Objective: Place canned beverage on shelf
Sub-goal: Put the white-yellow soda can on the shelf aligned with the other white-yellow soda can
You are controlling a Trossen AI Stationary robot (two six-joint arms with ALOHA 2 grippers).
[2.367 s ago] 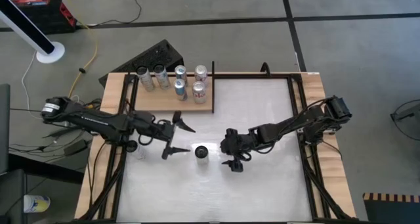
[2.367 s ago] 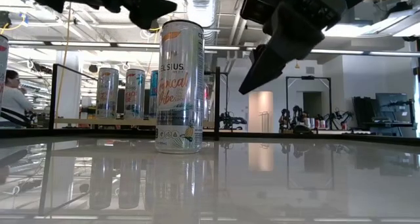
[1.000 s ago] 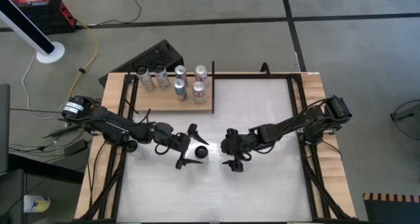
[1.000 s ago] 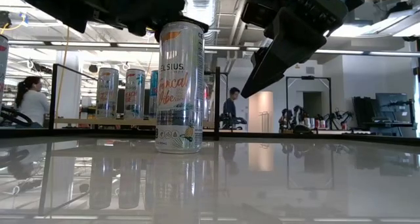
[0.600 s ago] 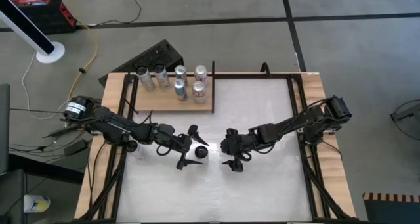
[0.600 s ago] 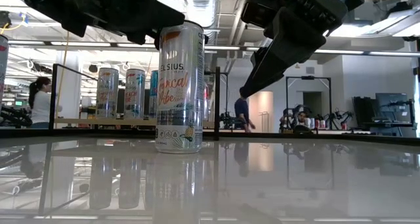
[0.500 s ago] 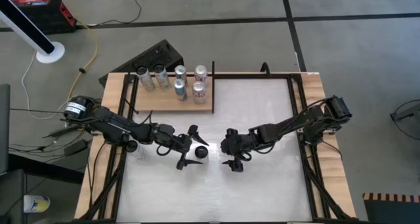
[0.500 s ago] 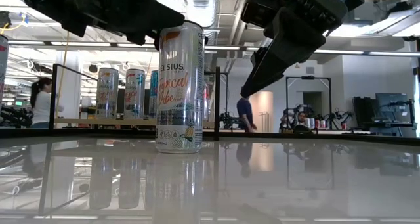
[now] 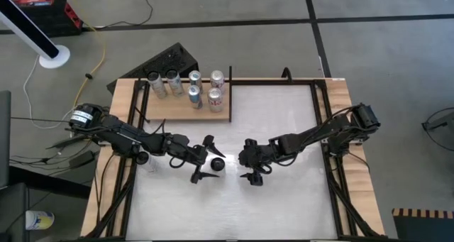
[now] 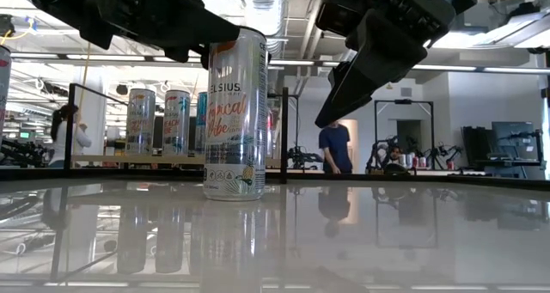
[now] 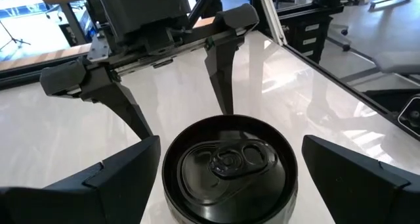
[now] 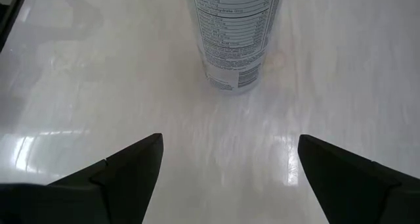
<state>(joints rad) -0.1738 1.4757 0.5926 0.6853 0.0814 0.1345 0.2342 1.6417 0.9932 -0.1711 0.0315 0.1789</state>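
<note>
A tall silver Celsius can with a dark lid (image 9: 218,164) stood upright on the glossy white tabletop (image 9: 284,121), well apart from the light-brown wood-grain shelf (image 9: 213,114) (6 cans (image 9: 186,86) stood on it). The left gripper (image 9: 206,160) straddled the can's top, jaws wide, gripping nothing. The right gripper (image 9: 251,167) waited beside, jaws open, empty.

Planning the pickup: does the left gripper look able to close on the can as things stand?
Probably yes: the left gripper is open, fingers either side of the can, nothing between.
</note>
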